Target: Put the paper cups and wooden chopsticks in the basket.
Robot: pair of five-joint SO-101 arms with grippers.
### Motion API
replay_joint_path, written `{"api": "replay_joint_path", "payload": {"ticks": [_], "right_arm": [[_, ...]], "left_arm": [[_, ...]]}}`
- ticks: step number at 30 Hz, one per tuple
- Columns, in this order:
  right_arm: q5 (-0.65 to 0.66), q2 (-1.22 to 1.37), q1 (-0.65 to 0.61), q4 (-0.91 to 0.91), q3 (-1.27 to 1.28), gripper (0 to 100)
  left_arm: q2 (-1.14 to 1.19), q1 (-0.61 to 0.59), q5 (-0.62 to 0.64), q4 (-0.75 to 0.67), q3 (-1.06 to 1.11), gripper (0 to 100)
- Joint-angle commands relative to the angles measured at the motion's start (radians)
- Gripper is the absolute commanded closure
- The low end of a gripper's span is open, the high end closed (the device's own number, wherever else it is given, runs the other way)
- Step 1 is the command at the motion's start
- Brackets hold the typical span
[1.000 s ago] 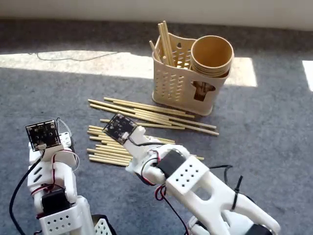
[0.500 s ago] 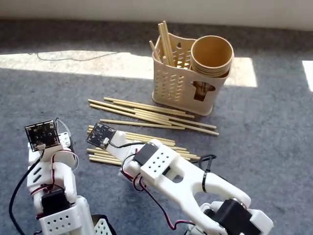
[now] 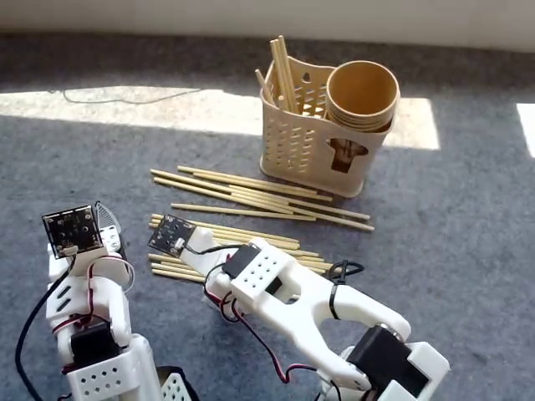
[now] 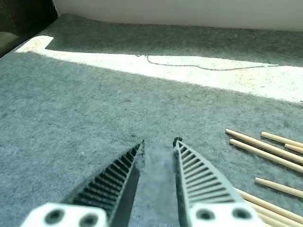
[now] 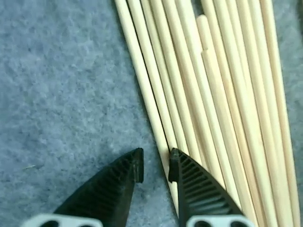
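A cream slotted basket (image 3: 311, 138) stands at the back with stacked paper cups (image 3: 361, 90) and a few wooden chopsticks (image 3: 282, 68) upright in it. Loose chopsticks lie on the carpet in an upper bunch (image 3: 259, 195) and a lower bunch (image 3: 238, 242). My right gripper (image 5: 155, 165) hangs low over the outer edge of the lower bunch (image 5: 213, 94), slightly open, with the outermost stick running in at one fingertip; its white wrist covers it from above. My left gripper (image 4: 158, 143) rests open over bare carpet, left of the chopstick ends (image 4: 265, 147).
Grey carpet (image 3: 468, 225) covers the whole floor, with a sunlit strip (image 3: 125, 109) behind the chopsticks and a thin cable (image 4: 203, 64) lying across it. The left arm (image 3: 88, 301) stands at the near left, well apart from the right arm's body (image 3: 301, 301).
The right arm has swung left and toward the near side, its wrist passing from the middle of the chopsticks to the left end of the lower bunch. The left arm has kept still.
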Motion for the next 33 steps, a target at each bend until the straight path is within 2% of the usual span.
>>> {"api": "replay_joint_path", "payload": {"ticks": [1, 4, 7, 14, 21, 27, 33], "right_arm": [[0.011, -0.001, 0.036, -0.025, -0.036, 89.9], [0.012, 0.007, 0.071, -0.025, -0.036, 89.9], [0.068, 0.01, 0.07, -0.025, -0.035, 89.9], [0.072, 0.012, 0.065, -0.025, -0.028, 89.9], [0.074, 0.013, -0.025, -0.019, -0.024, 89.9], [0.074, 0.039, -0.031, -0.018, -0.01, 89.9], [0.066, 0.171, 0.058, -0.019, -0.088, 90.0]], "left_arm": [[-0.007, -0.008, 0.008, -0.003, -0.01, 89], [-0.007, -0.008, 0.008, -0.003, -0.01, 89], [-0.007, -0.008, 0.008, -0.003, -0.01, 89], [-0.007, -0.008, 0.008, -0.003, -0.01, 89], [-0.007, -0.005, 0.008, -0.003, -0.01, 89], [-0.007, -0.007, 0.008, -0.003, -0.01, 89], [-0.007, -0.007, 0.008, -0.003, -0.01, 89]]}}
